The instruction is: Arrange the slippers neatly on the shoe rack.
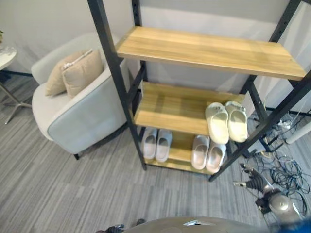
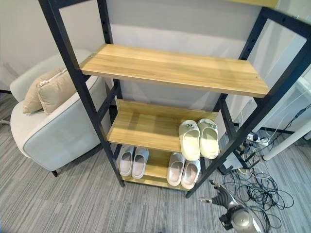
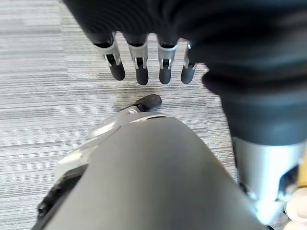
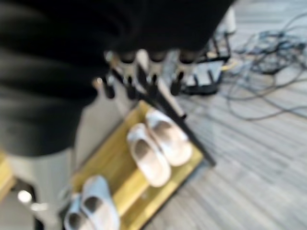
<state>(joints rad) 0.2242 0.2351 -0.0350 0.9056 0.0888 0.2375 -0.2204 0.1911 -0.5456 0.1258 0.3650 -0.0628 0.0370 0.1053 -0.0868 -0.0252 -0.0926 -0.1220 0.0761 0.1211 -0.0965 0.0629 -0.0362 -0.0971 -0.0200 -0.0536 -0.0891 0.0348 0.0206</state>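
Grey carpet (image 1: pixel 58 194) surrounds the shoe rack (image 2: pixel 170 68), where three slipper pairs (image 2: pixel 199 138) are seen paired on the lower shelves; the task is judged nearly finished. Left hand (image 3: pixel 144 67) and right hand (image 4: pixel 144 79) are held relaxed, empty.

A pale grey armchair (image 1: pixel 73 107) stands on grey striped carpet (image 1: pixel 58 189), with two beige cushions (image 1: pixel 73 72) leaning on its backrest. Behind the armchair rises a plain light wall (image 1: pixel 43 19). To the armchair's left, a small round table's edge (image 1: pixel 6 54) shows on thin metal legs.
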